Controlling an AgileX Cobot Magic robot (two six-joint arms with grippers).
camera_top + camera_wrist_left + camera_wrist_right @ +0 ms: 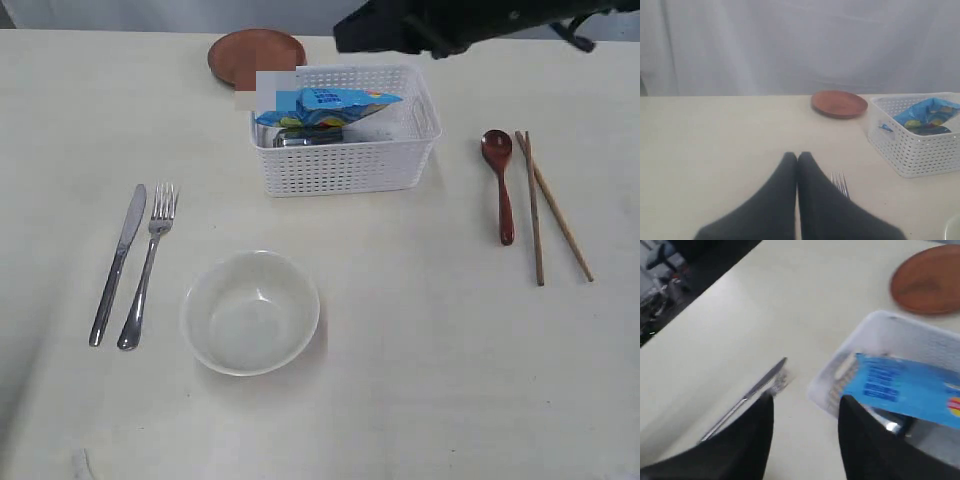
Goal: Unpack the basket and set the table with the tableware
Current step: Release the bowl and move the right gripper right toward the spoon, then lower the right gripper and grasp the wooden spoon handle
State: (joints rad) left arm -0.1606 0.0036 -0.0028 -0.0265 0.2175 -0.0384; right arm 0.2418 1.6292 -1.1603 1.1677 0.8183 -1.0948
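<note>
Perforated white plastic rectangular basket [345, 165] holding a crinkled blue foil bag [325, 104], near the far edge of the smooth cream table [430, 390]
Left gripper [797, 156] clenched, empty; right gripper [807, 400] released, fingers apart.

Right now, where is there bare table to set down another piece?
Widest free patch: the table between the white bowl and the red spoon. Also bare: between the knife and the brown plate. Crowded: the basket, filled by the chip bag; spoon and chopsticks lie close.

Steel cup [305, 138] mostly hidden under blue chip bag [325, 105] in basket [345, 165]; fork [841, 183] largely behind left end effector [797, 156]; right wrist view motion-blurred.
</note>
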